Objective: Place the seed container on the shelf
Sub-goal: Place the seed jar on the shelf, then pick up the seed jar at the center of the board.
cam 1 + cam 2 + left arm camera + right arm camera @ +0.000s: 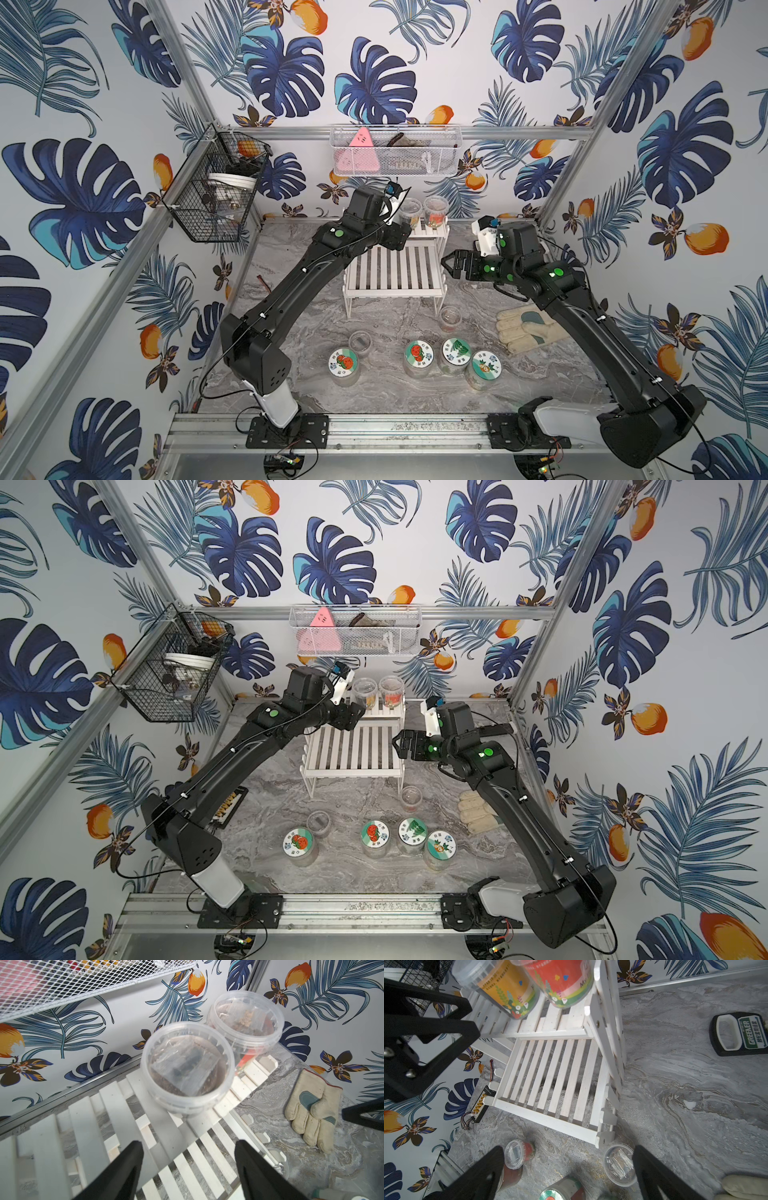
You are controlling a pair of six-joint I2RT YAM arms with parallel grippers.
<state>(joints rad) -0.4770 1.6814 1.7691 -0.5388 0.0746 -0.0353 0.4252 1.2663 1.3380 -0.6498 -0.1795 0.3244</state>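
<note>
Left claw (187, 1145) released, empty, before clear orange-labelled seed tub (187, 1068) upright on upper tier of white slatted shelf (116, 1109), beside red-labelled "My" tub (245, 1016). Right claw (569, 1151) spread, empty. "GREENER" on black case (741, 1032).

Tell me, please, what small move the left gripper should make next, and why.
Probably draw the left gripper straight back from the shelf: its jaws stand apart with nothing between them, and the seed tub already sits upright on the top tier beside a second tub.
</note>
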